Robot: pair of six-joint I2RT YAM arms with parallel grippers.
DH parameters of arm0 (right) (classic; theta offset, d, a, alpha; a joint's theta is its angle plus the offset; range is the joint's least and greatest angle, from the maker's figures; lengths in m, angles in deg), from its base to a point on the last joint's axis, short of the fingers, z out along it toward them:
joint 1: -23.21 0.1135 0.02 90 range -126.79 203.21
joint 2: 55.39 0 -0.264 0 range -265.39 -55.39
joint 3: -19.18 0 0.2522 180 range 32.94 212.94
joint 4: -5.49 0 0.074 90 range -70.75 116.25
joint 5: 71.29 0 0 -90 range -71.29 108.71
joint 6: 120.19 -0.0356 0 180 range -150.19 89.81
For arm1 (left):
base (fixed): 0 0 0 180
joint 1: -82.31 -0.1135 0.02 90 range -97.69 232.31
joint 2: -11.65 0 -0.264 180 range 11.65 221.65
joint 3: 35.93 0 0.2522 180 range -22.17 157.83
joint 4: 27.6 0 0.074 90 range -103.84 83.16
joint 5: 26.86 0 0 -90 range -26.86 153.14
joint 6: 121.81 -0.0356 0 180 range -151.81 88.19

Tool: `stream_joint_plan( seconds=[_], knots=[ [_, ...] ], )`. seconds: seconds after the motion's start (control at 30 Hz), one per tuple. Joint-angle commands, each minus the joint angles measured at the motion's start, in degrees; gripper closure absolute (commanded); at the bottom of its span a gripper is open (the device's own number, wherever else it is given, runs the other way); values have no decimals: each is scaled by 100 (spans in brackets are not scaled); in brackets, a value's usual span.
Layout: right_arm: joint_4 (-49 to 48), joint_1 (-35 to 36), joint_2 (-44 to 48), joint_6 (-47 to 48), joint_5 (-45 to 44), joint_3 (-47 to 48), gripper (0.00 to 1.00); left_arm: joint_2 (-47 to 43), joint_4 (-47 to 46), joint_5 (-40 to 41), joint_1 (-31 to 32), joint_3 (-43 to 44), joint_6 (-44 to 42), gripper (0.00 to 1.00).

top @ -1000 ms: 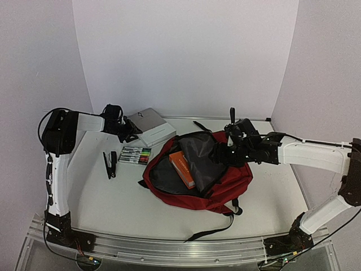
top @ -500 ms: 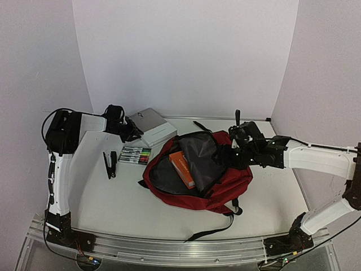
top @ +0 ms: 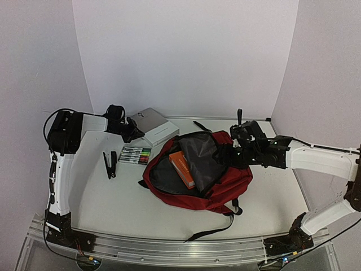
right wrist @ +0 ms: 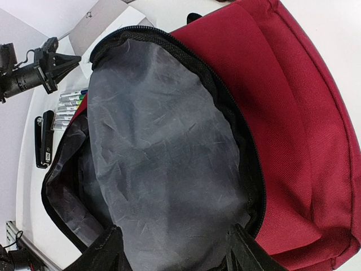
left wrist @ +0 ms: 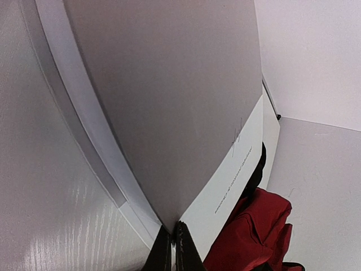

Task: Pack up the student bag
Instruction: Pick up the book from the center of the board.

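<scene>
The student bag (right wrist: 293, 113) is coarse-woven red cloth, matt. Its grey lining (right wrist: 163, 152) is thin, crinkled fabric with a faint sheen. The grey book (left wrist: 169, 84) has a smooth, matt card cover. The white bench (top: 113, 197) looks slightly glossy.

The red backpack (top: 237, 180) lies flat on the white table (top: 107, 197), right of centre; its main compartment, edged by a black zipper (right wrist: 225, 107), is unzipped and gaping toward the left; grey lining (top: 197, 149) shows inside; a black strap (top: 208, 232) trails toward the near edge.
</scene>
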Motion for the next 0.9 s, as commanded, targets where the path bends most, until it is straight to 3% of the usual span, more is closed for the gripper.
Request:
stream_joint_plan(
  seconds=[0.0,0.47,0.87],
  knots=[
    [-129,31,239,-60,-42,-68,39,-396,-83,365,-16,-12,-204,100],
    [-132,31,228,-49,-15,-36,39,-2479,169,551,-104,-1001,-447,100],
    [-148,41,337,-61,210,-4,39,-4498,236,-84,-110,-3114,-295,100]
  ],
)
